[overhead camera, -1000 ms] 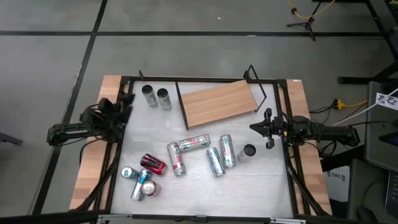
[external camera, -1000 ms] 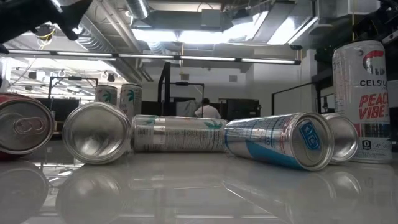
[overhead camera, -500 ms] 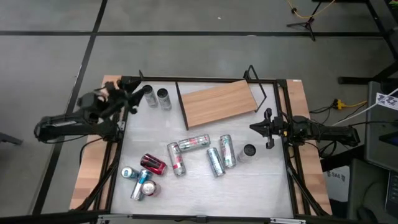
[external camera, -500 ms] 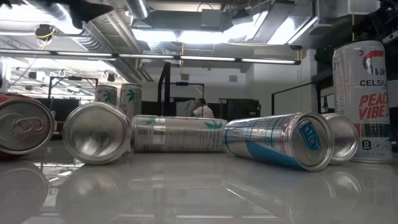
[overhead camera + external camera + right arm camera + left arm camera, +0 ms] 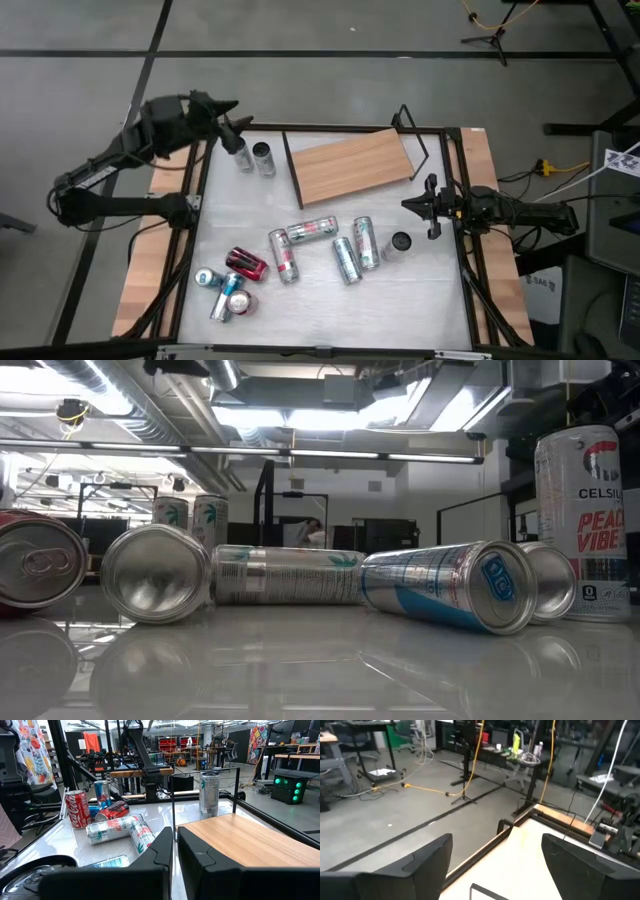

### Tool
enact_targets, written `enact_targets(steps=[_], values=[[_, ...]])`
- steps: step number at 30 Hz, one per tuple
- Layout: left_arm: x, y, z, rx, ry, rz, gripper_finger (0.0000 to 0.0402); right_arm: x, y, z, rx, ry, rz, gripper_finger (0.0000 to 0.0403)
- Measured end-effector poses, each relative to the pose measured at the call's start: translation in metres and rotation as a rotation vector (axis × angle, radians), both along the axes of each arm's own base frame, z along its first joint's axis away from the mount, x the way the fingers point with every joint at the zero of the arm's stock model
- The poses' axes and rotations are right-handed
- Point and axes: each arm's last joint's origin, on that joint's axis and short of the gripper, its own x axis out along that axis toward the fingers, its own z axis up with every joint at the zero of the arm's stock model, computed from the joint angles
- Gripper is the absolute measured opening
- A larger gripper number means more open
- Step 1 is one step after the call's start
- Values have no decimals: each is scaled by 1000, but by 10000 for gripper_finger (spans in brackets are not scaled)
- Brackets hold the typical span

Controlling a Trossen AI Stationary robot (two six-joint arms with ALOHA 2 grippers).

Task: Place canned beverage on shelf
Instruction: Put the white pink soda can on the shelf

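Left gripper (image 5: 232,125): mine, jaws apart with nothing between them, raised over the far-left corner of the table, beside the 2 upright cans (image 5: 251,157).

Right gripper (image 5: 418,205): mine too, jaws together and empty, waiting at the table's right edge, just short of the shelf's near-right corner.

Shelf (image 5: 350,165): wooden board on a thin black wire frame, along the far edge of the table, right of the 2 upright cans; its top carries no can yet.

Other cans: 4 silver ones (image 5: 324,246) lie on their sides mid-table, 1 dark-topped can (image 5: 400,242) stands near the right edge, and a red can (image 5: 246,264) lies with blue ones toward the near-left corner.

Step, as I judge it: lower my left jaws around 1 of the upright pair.

Risk 1: the 2 cans stand almost touching, so a finger coming down between them could knock the neighbour over.

Risk 2: a tipped can would roll on this glossy top.

Risk 3: the shelf's wire frame (image 5: 288,158) rises close by; a low carry could catch it.
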Motion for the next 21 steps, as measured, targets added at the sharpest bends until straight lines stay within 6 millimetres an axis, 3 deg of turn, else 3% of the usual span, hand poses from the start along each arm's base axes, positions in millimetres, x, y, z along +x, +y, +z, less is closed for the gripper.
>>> enact_targets(steps=[5,9,14,21], values=[[4,23,14,-6,88,-43,302,0,0,0,0,0,0,24],[7,46,11,-60,202,-71,302,0,0,0,0,0,0,24],[5,72,-12,-207,413,-157,301,0,0,0,0,0,0,24],[-4,94,-49,-336,798,-207,301,0,0,0,0,0,0,24]])
